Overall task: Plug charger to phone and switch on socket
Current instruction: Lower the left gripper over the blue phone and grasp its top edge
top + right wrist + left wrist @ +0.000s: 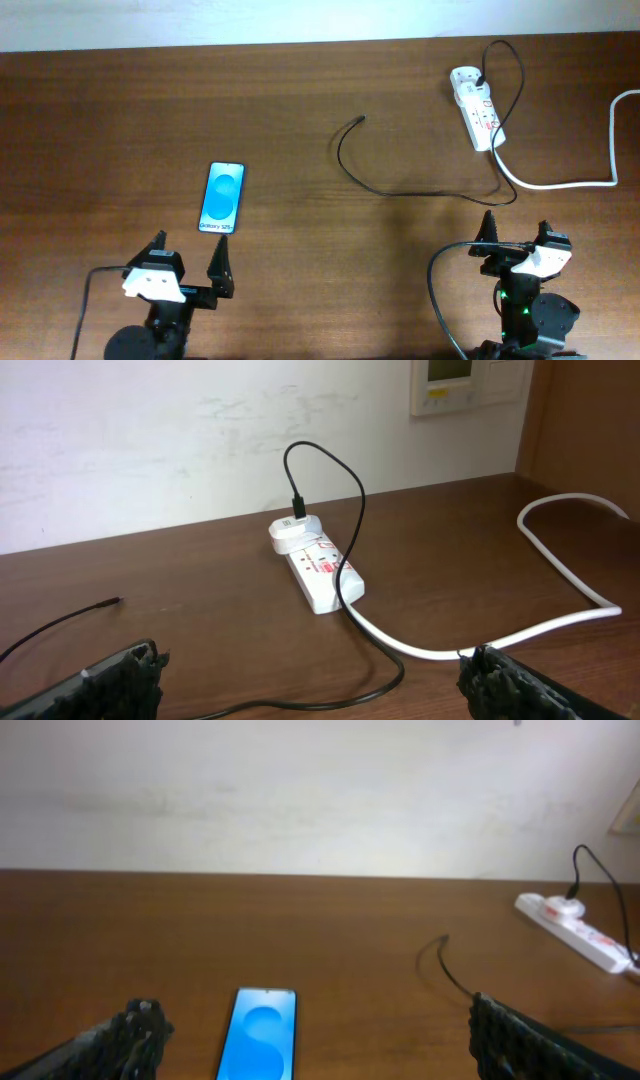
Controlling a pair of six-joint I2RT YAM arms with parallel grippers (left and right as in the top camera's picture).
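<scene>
Sitting flat on the tabletop [100, 130], screen up, the phone [222, 197] is lying just ahead of the left gripper [190, 250]; its jaws are standing wide apart, holding nothing. Right gripper [516, 238] jaws are gaping too, empty. Charger [400, 193] is trailing from the socket [477, 108] at far right, plug tip [361, 119] resting loose, well apart from the phone.

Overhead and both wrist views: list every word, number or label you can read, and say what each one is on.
"Galaxy S25+": white lettering at the near end of the phone screen, overhead view.
socket: red marks and small print, too small to read in any view.
wall panel: a display and a yellow mark, nothing legible.
</scene>
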